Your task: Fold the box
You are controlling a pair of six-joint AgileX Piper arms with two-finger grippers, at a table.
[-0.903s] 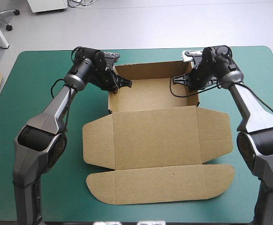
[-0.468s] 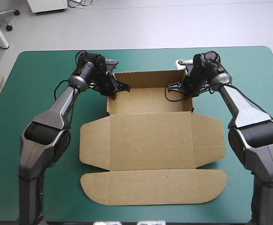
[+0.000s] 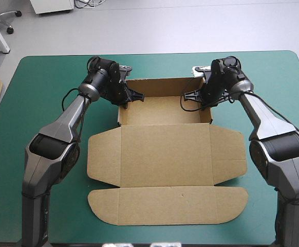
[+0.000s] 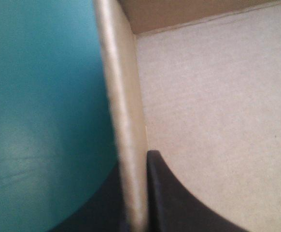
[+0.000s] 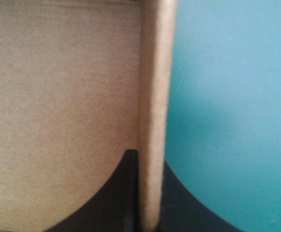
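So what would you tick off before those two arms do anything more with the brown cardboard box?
1. The left gripper is shut on the left side wall of the brown cardboard box: ok.
2. The right gripper is shut on the right side wall: ok.
3. Both side walls and the far wall stand upright: ok.
4. The wide lid panel lies flat on the teal-green table cover: ok.
5. The walls are fully tucked and locked: cannot tell.
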